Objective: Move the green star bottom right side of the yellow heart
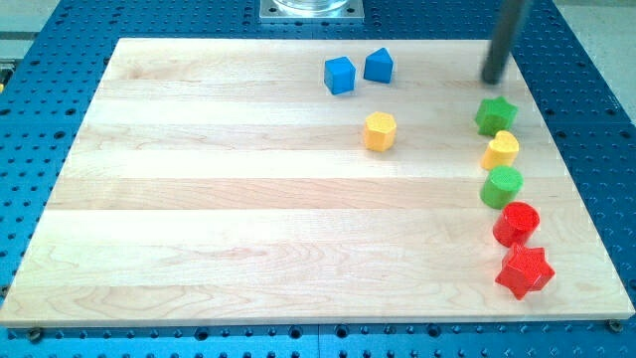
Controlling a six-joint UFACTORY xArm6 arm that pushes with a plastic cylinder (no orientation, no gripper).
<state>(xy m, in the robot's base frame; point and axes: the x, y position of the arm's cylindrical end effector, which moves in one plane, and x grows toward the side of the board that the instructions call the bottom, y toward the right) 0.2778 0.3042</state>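
The green star [495, 115] lies at the view's right, just above the yellow heart [501, 150] and touching or nearly touching it. My tip [493, 82] is just above the green star, a small gap away from it. The dark rod rises from the tip to the view's top edge.
A green round block [502, 186], a red round block [516, 223] and a red star [524, 270] continue the column below the heart. A yellow hexagon block [380, 130] sits near the middle. Two blue blocks [340, 75] [378, 66] lie near the top. The board's right edge [586, 169] is close.
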